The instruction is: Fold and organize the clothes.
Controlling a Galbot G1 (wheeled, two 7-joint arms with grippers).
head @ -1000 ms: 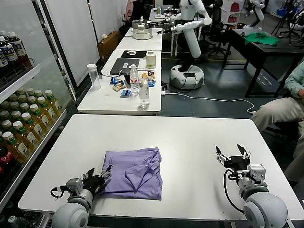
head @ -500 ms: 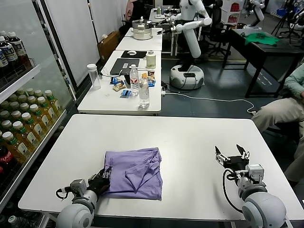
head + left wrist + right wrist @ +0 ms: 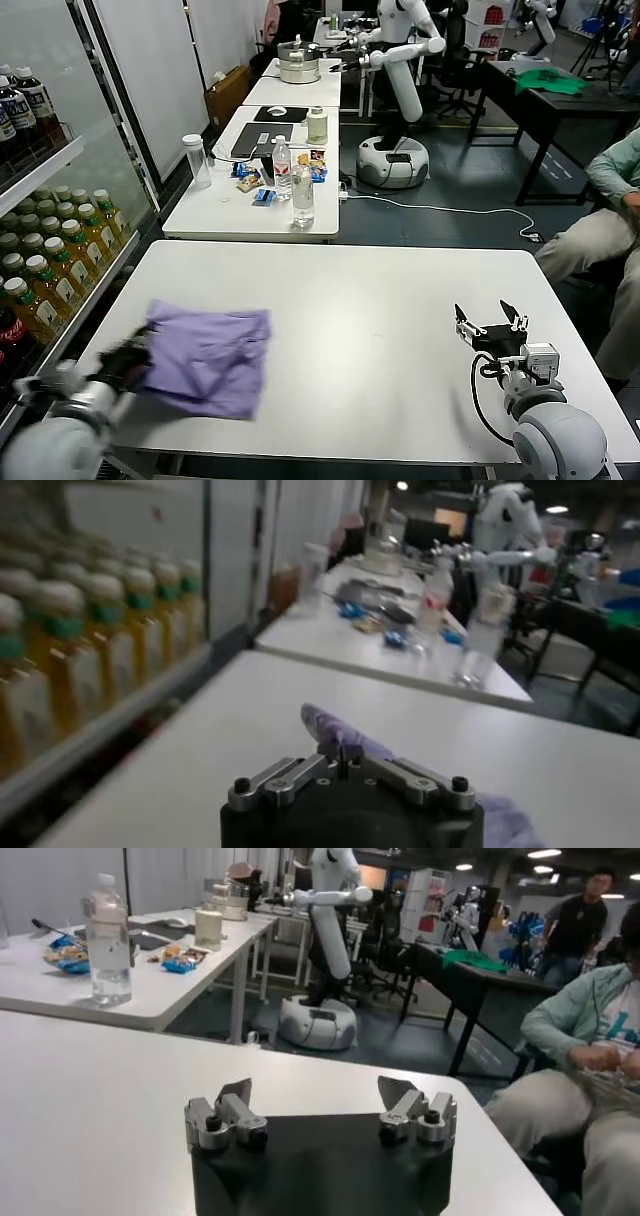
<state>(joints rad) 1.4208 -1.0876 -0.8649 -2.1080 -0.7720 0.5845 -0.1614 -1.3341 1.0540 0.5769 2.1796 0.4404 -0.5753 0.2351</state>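
The left gripper (image 3: 128,357) sits at the left edge of the white table (image 3: 390,300), clamped on the left hem of the shirt (image 3: 208,360). In the left wrist view the fingers meet on a pinch of lavender cloth (image 3: 345,742) that rises just beyond them. The shirt lies folded on the table's near-left part, spreading from the gripper toward the table's middle, its far-right corner crisp, its near edge sagging toward the table's front rim. It is soft, matte, lightly creased cotton, roughly rectangular as folded.

The right gripper (image 3: 491,323) hovers well above the table's near-right part, well apart from the shirt. Its two dark fingers (image 3: 234,1095) stand wide apart with nothing between them.

Beside the table's left edge stands a glass-fronted cooler (image 3: 50,240) with rows of yellow bottles.
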